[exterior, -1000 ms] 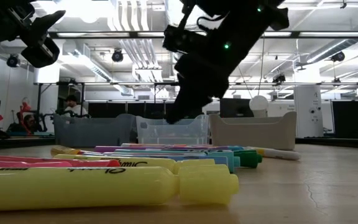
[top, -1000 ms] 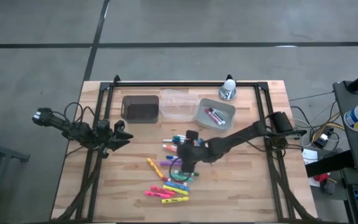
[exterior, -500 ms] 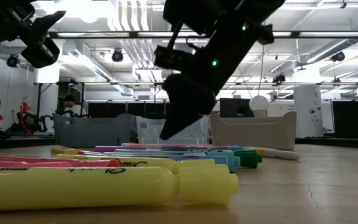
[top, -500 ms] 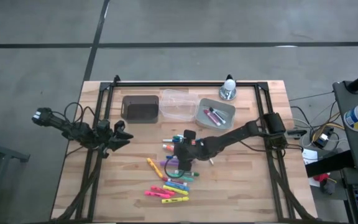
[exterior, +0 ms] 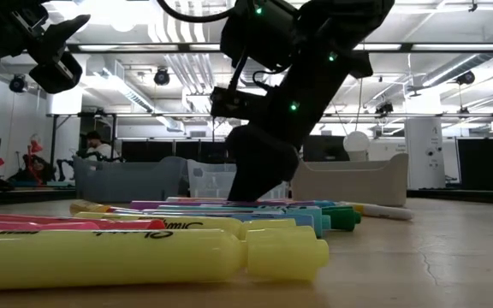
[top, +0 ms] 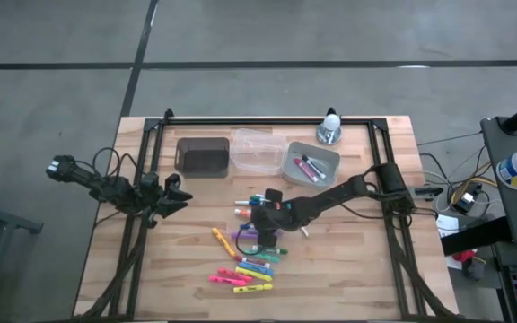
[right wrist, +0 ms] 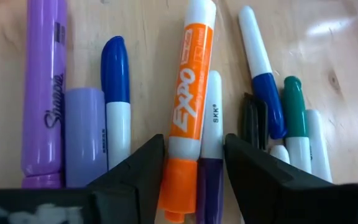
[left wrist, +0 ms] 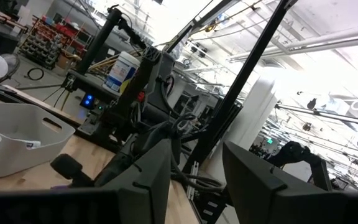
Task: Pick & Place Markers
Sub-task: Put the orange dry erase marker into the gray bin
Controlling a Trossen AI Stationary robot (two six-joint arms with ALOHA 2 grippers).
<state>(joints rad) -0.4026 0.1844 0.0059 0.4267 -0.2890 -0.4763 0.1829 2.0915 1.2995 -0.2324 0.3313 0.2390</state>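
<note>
Two jaws of your right gripper (right wrist: 194, 163) stand wide, straddling the orange marker (right wrist: 188, 111) mid-desk (top: 348, 278). The purple-capped neighbour (right wrist: 211, 149) touches it; closing may pinch both. Left gripper (top: 170, 197) waits left, open.

Sitting in a row along the wooden table (top: 348, 269): dark bin (top: 202, 156), clear bin (top: 258, 150), grey bin (top: 326, 172).
</note>
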